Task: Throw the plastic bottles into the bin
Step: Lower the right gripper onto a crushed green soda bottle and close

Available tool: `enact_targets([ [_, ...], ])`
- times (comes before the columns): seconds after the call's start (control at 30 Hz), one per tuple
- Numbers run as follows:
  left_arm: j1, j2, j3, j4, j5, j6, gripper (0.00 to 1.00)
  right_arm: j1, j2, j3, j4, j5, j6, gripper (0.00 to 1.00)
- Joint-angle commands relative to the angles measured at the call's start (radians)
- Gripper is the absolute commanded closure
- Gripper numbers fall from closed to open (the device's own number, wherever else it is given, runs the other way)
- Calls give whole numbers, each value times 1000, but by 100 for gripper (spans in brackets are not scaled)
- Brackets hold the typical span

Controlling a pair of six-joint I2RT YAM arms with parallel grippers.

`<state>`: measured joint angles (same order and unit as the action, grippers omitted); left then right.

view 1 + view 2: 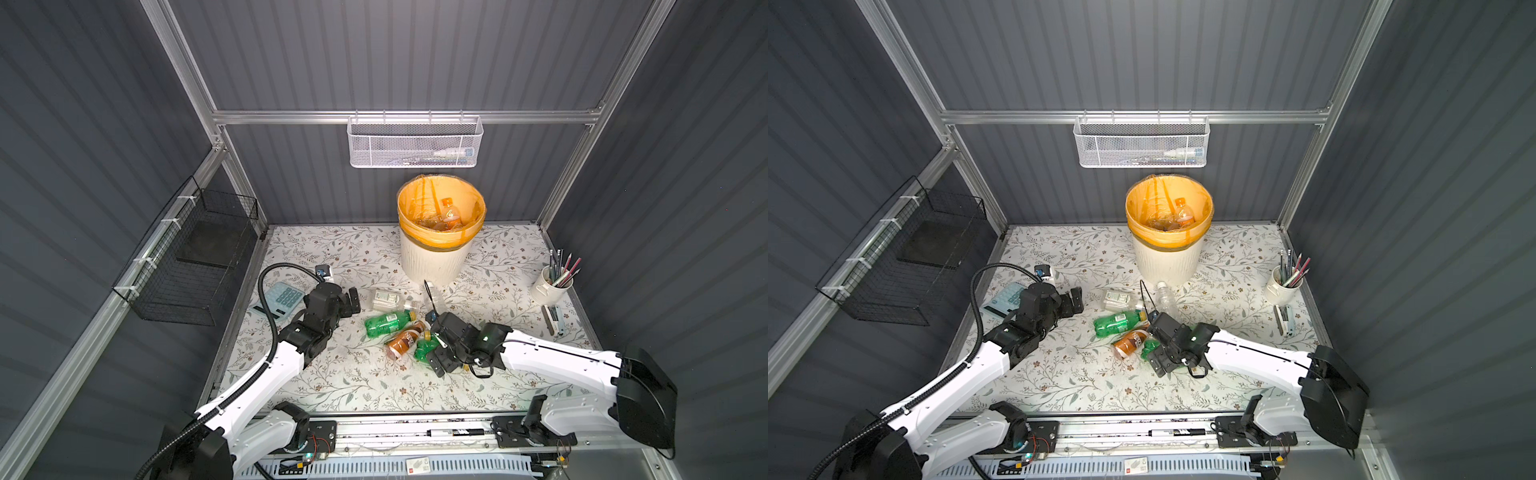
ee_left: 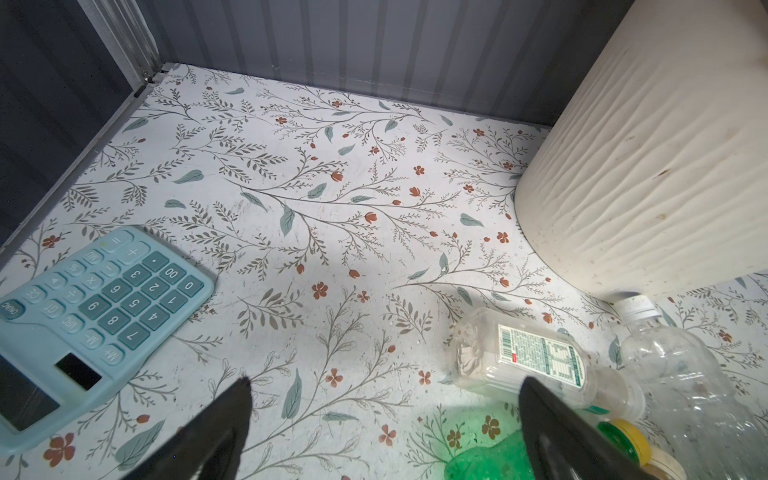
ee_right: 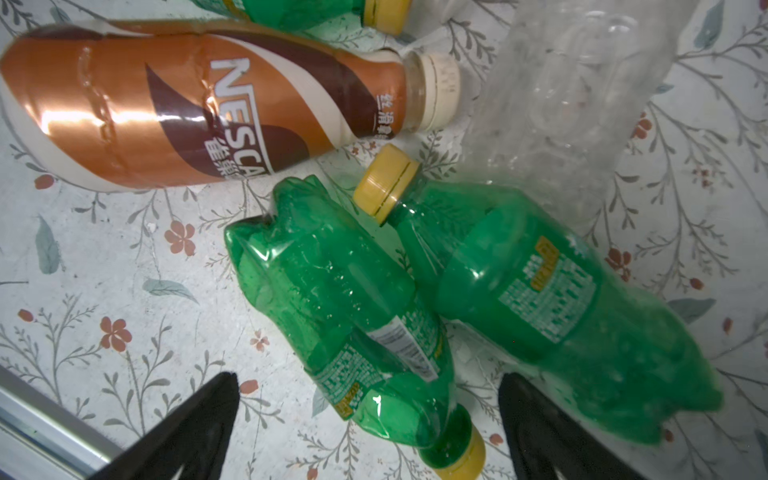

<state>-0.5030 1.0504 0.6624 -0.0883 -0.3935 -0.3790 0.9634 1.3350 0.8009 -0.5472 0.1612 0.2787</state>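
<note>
Top views look steeply down; wrist cameras sit close above table (image 2: 332, 232).

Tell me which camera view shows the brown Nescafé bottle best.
The right wrist view: the brown Nescafé bottle lies close up, its label and cream cap plain. In both top views the bottle is small, its lettering unreadable. The left wrist view does not clearly show it.

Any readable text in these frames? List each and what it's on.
"NESCA": brown-and-cream plastic bottle, rest curves out of view.
"丝滑": same bottle, near neck.
"0", "00", "1" to "9", "M+", "M-": light blue calculator keys.
Unreadable, too small: labels on green plastic bottles and clear flat bottle.
</note>
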Motion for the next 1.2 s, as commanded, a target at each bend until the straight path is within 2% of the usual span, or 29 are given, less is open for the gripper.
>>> enact_targets([
  [0.0, 1, 7, -12, 2, -16, -14, 0, 9, 44, 37, -13, -19, -43, 1],
  [0.33, 1, 46, -14, 9, -17, -8, 0, 41, 138, 73, -29, -22, -81, 1],
  [0.8, 4, 39, -17, -11, -36, 9, 0, 45, 280, 145, -116, 22, -59, 2],
  [0.9, 4, 36, -18, -11, -33, 7, 0, 46, 292, 156, -118, 27, -59, 5],
  [1.17, 6, 36, -18, -15, -32, 7, 0, 46, 312, 169, -132, 28, -59, 21],
])
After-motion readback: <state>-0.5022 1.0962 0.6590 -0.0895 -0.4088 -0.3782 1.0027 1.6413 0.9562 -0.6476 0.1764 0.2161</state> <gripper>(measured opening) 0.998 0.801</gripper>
